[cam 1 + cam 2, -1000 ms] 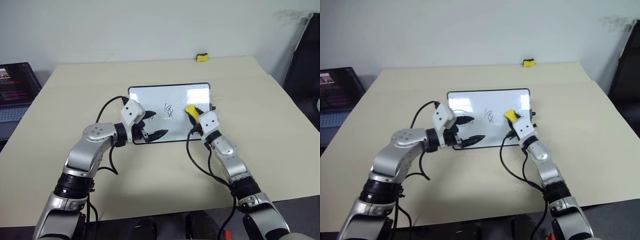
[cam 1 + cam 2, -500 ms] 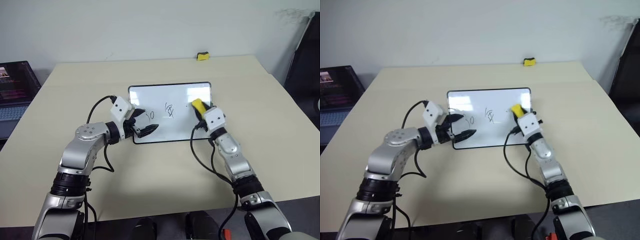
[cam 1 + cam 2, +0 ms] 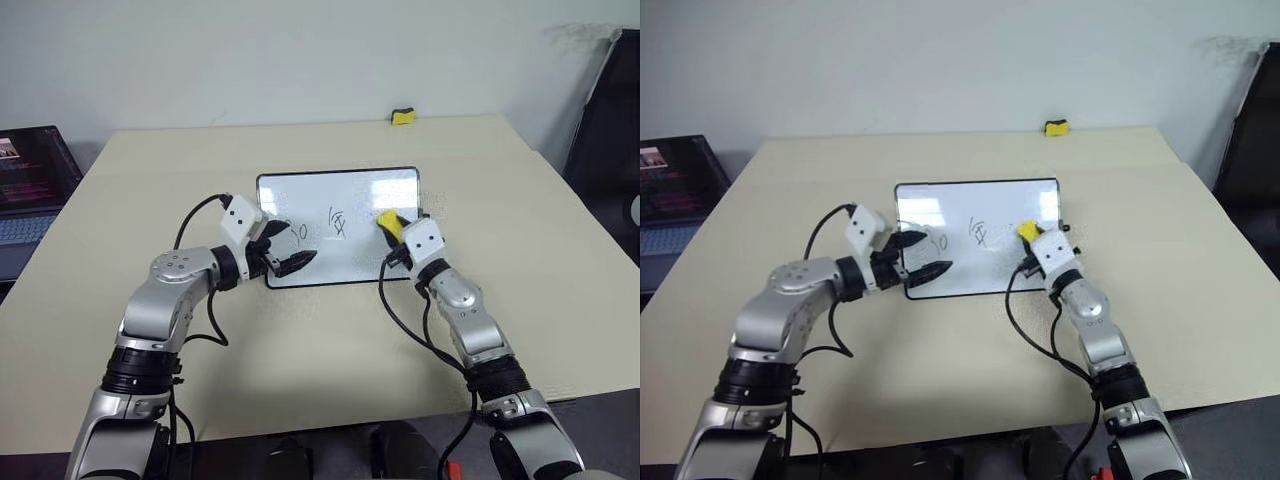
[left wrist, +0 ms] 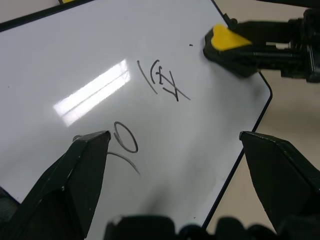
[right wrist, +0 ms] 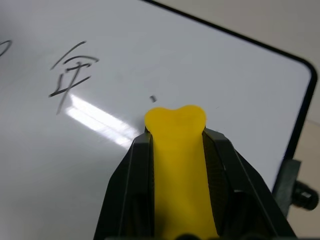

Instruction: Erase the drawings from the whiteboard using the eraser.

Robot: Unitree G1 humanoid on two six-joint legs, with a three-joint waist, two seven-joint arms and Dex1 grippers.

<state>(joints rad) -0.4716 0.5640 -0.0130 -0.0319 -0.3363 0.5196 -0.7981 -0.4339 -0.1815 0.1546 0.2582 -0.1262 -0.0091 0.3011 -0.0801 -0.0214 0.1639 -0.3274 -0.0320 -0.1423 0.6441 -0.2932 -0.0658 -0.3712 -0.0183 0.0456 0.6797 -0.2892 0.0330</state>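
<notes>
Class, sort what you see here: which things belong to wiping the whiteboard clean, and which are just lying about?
Belongs to the job:
- whiteboard
- drawings on it
- eraser, pinched in the right gripper
- left gripper, open over the board's corner

Just lying about:
- small yellow block at the table's far edge
- laptop

A bright yellow eraser [image 5: 177, 165] is seen clamped between black fingers [image 5: 127, 190]. A glossy white whiteboard [image 3: 340, 195] is edged by a thin black frame. The drawings [image 4: 162, 80], just beyond the fingers, are thin black strokes. The table [image 3: 500, 200] is pale beige. A small yellow-and-black block [image 3: 403, 117] is seen well beyond the fingers.
</notes>
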